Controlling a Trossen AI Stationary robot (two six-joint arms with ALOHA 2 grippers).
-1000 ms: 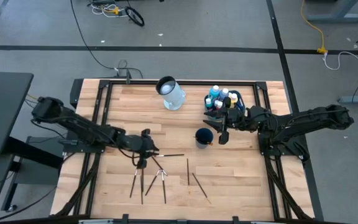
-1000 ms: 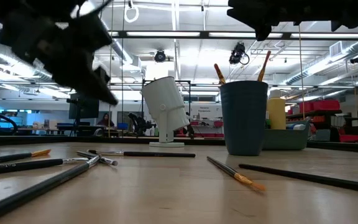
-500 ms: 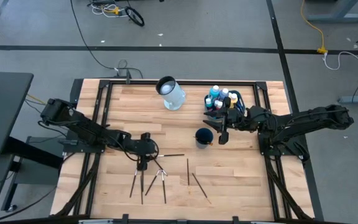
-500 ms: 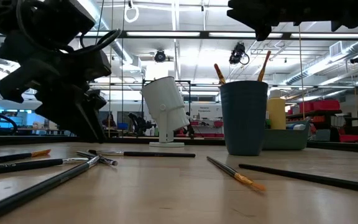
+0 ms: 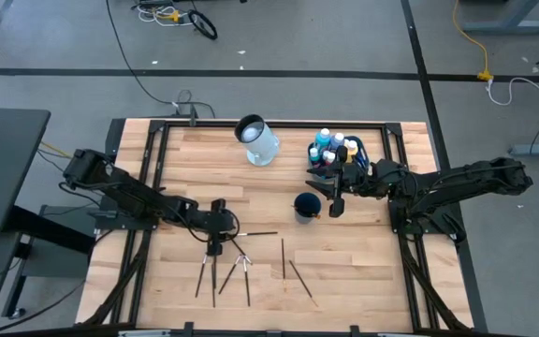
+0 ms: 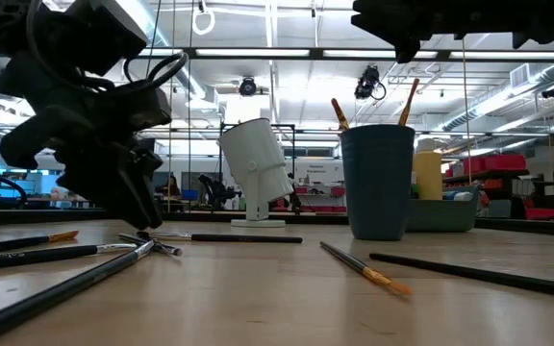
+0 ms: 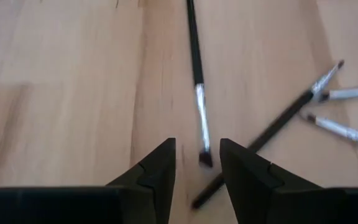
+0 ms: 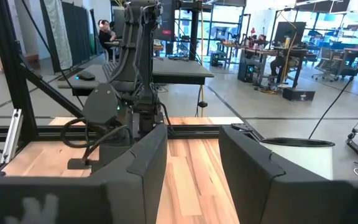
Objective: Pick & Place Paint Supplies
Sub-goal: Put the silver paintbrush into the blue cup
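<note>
Several thin paintbrushes lie flat on the wooden table (image 5: 363, 253). One dark-handled brush (image 5: 251, 234) (image 7: 195, 56) points its bristle tip (image 7: 205, 159) at my left gripper (image 5: 221, 234) (image 7: 197, 163). That gripper is open and slants down, low over the table, with a finger on either side of the tip, not touching it. Paint bottles (image 5: 333, 146) stand in the teal tub (image 5: 356, 157) at the far right. My right gripper (image 5: 333, 198) (image 8: 192, 163) waits open and level, above the table beside the dark blue cup (image 5: 307, 206).
More brushes lie near the front edge (image 5: 206, 277) (image 5: 241, 266) (image 5: 284, 256) (image 5: 303, 283). Two brushes stand in the cup (image 6: 377, 183). A tilted white jug (image 5: 257, 140) sits at the far middle. Bare wood lies between the jug and the brushes.
My left gripper has come down toward the table and tipped further downward, ending low over the bristle end of the dark-handled brush. The brushes have stayed where they were.
</note>
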